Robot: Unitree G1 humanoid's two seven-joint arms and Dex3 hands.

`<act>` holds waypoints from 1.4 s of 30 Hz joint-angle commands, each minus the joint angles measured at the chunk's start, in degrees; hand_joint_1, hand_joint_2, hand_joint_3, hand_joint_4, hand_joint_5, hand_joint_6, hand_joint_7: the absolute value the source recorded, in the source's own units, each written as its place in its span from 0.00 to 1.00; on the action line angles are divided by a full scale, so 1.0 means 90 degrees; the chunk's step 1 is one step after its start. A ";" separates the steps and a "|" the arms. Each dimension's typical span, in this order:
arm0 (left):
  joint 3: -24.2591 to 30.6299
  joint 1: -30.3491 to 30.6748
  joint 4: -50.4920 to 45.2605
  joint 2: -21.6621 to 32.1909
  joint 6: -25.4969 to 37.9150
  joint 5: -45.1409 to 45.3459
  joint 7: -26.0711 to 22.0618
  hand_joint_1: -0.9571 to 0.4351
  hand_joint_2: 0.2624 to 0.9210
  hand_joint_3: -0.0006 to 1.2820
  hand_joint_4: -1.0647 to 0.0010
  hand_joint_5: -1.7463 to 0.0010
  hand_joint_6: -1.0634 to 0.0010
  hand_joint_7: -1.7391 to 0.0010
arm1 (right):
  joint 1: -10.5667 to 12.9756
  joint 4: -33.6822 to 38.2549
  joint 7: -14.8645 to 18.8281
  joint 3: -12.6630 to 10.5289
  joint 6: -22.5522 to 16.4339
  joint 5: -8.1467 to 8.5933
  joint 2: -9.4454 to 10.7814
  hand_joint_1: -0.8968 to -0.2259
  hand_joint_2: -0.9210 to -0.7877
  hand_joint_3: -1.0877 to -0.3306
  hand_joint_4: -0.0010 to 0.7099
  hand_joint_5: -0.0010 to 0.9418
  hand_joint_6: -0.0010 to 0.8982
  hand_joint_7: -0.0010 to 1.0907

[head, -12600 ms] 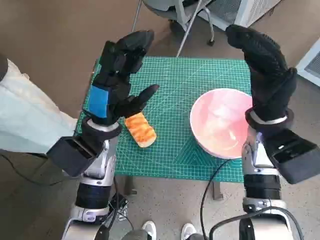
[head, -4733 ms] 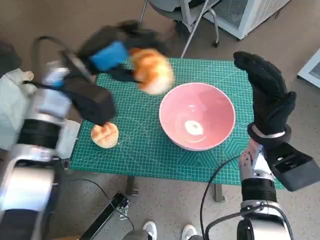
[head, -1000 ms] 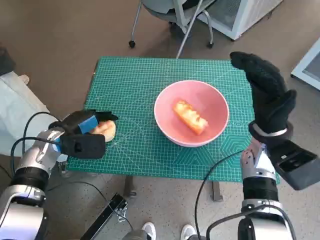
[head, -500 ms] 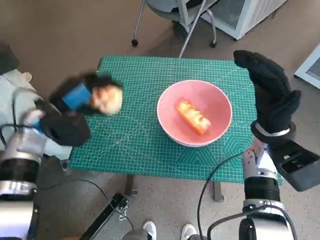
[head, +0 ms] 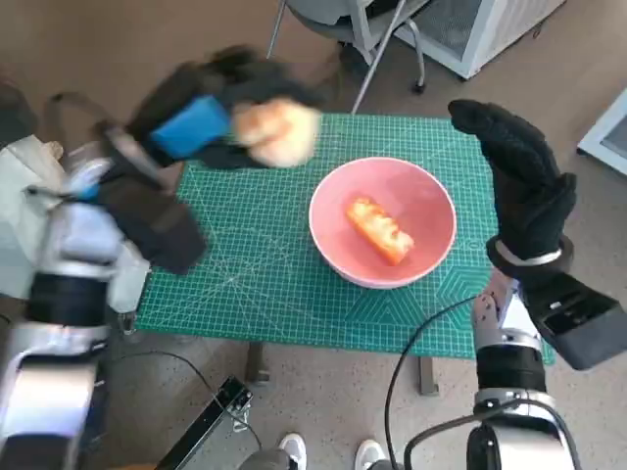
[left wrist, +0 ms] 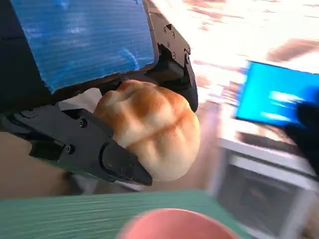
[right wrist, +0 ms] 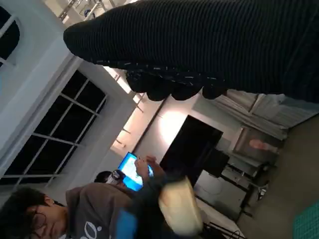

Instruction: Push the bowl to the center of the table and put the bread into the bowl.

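Blurred left robot hand [head: 201, 122] grips a round bun [head: 277, 132] above the worktop [head: 255, 245]; right robot hand [head: 519, 181] hangs open beside the bowl [head: 338, 257], which holds a long bread [head: 379, 228].

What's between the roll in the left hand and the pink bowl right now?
Nothing but bare green mat, in the head view. The left hand holds the round roll up beside the pink bowl, which already has one bread piece inside.

Head view steeply down on table [head: 265, 294]; wrist views close, sharing bun [left wrist: 149, 134].
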 commanded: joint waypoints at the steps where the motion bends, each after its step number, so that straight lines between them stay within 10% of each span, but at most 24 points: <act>1: -0.0414 -0.0241 0.0620 -0.0338 -0.0075 0.0257 -0.0278 0.69 0.98 0.05 0.37 0.33 0.34 0.36 | 0.0094 0.0011 -0.0088 0.0051 0.0048 -0.0067 0.0063 0.50 0.00 0.61 0.51 0.00 0.09 0.73; 3: -0.0591 -0.0259 0.0859 -0.0451 0.0182 0.0223 -0.0734 0.68 0.95 0.13 0.57 0.36 0.58 0.33 | 0.0116 -0.0022 -0.0095 0.0059 0.0061 -0.0065 0.0064 0.50 0.00 0.61 0.51 0.00 0.08 0.73; 8: -0.1048 -0.0448 0.0801 -0.0612 0.1645 0.0281 -0.2322 0.63 0.81 0.09 0.91 0.88 0.92 0.69 | 0.0179 -0.0140 -0.0090 0.0070 0.0113 -0.0012 0.0046 0.51 0.00 0.61 0.51 0.00 0.08 0.74; 15: -0.0958 -0.0312 0.0944 -0.0724 0.1464 0.0060 -0.2553 0.59 0.76 0.06 0.99 0.99 0.95 0.77 | 0.0274 -0.0345 -0.0051 0.0049 0.0210 0.0118 0.0028 0.51 0.00 0.61 0.51 0.00 0.08 0.74; 24: -0.0221 -0.0174 0.1268 -0.0872 0.0885 -0.0528 -0.1777 0.56 0.81 0.06 0.90 0.97 0.88 0.75 | 0.0229 -0.0320 -0.0159 -0.0020 0.0096 0.0039 0.0008 0.48 0.00 0.62 0.51 0.00 0.07 0.75; 34: 0.1418 -0.0023 0.1340 -0.1418 -0.0047 -0.1825 0.0059 0.49 0.93 0.01 0.39 0.94 0.50 0.76 | 0.0075 -0.0375 -0.0333 -0.0050 0.0216 0.0085 0.0052 0.49 0.00 0.62 0.51 0.00 0.06 0.74; 42: 0.2126 0.0601 0.0357 -0.2169 -0.0260 -0.2682 0.1107 0.43 1.00 0.09 0.48 0.99 0.59 0.82 | -0.0019 -0.0558 -0.0875 -0.0032 0.0321 -0.0261 0.0076 0.55 0.00 0.61 0.51 0.00 0.07 0.72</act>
